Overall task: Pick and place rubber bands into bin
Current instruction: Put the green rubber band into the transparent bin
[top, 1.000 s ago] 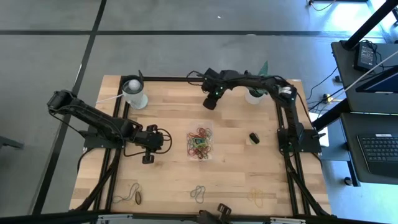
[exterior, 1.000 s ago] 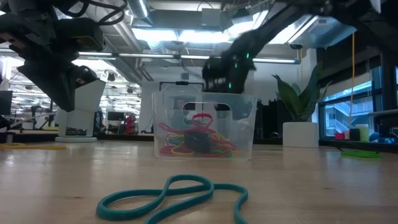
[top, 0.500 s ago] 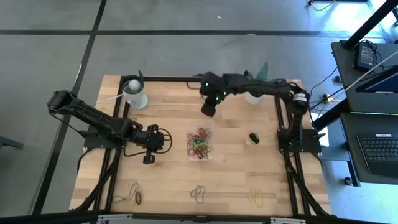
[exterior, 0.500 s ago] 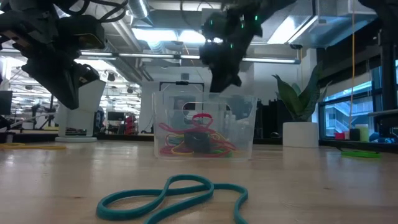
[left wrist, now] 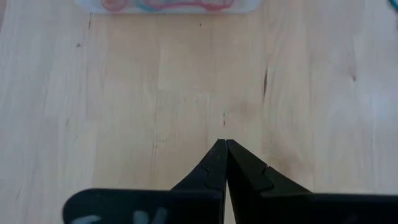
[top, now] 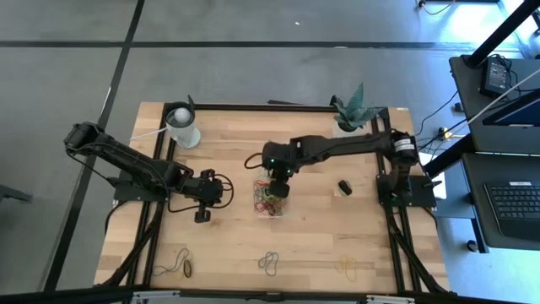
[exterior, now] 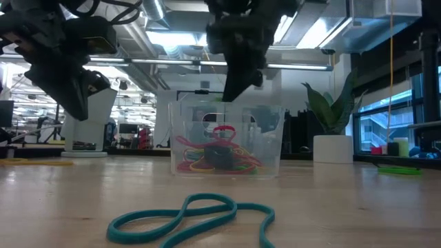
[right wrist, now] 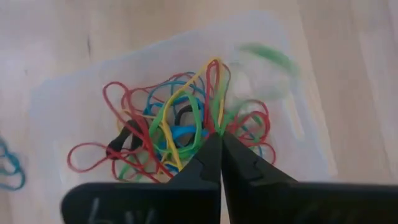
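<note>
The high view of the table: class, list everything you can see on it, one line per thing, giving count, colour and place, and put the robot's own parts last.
bin: one, clear plastic, table centre.
rubber bands in the bin: a tangled heap, red, yellow, green, blue and dark.
loose rubber bands: three small clusters along the near edge, teal in the middle, dark at left, yellowish at right.
white cup: one, far left corner.
plant in white pot: one, green, far right.
small dark object: one, right of the bin.
right tool: shut, above the bin, a green band at its tip.
left tool: shut, over bare wood left of the bin.
</note>
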